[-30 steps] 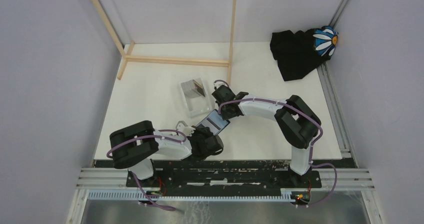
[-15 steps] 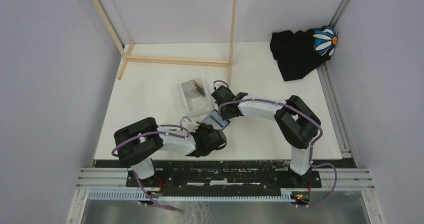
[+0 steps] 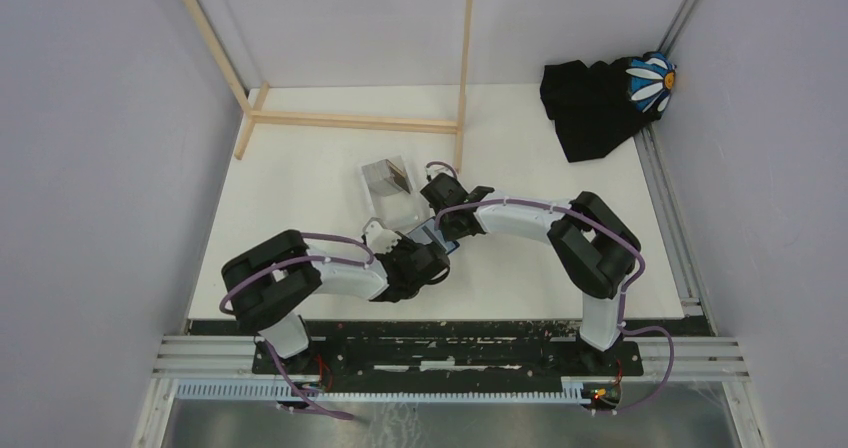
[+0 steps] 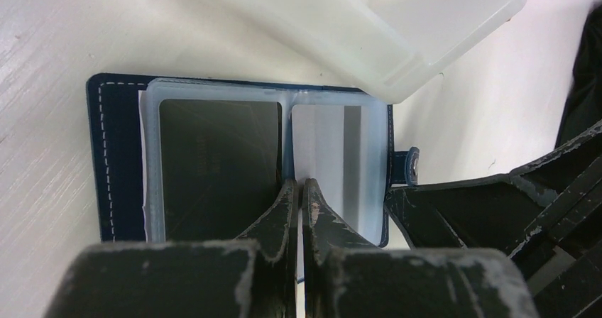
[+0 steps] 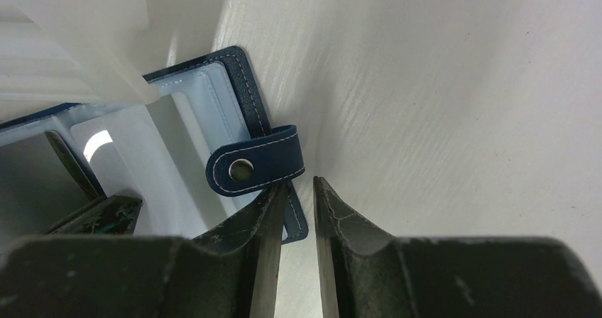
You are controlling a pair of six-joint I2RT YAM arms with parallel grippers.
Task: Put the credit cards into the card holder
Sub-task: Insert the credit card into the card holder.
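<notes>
The card holder (image 4: pixel 326 162) lies open on the table (image 4: pixel 42 41), its clear pockets up, with a dark credit card (image 4: pixel 213 162) already in the pocket at 9 o'clock and the snap tab (image 5: pixel 255 167) at 3 o'clock. Over the last second the left gripper (image 4: pixel 299 190) has shifted a little and now covers most of the holder in the top view. Its jaws are almost together over the centre fold; whether a card sits edge-on between them cannot be told. An insertion seems to be in hand. The right gripper (image 5: pixel 299 187), jaws narrow, pins the tab edge. The clear box (image 4: pixel 369 34) sits at 11 o'clock. No writing is legible.
</notes>
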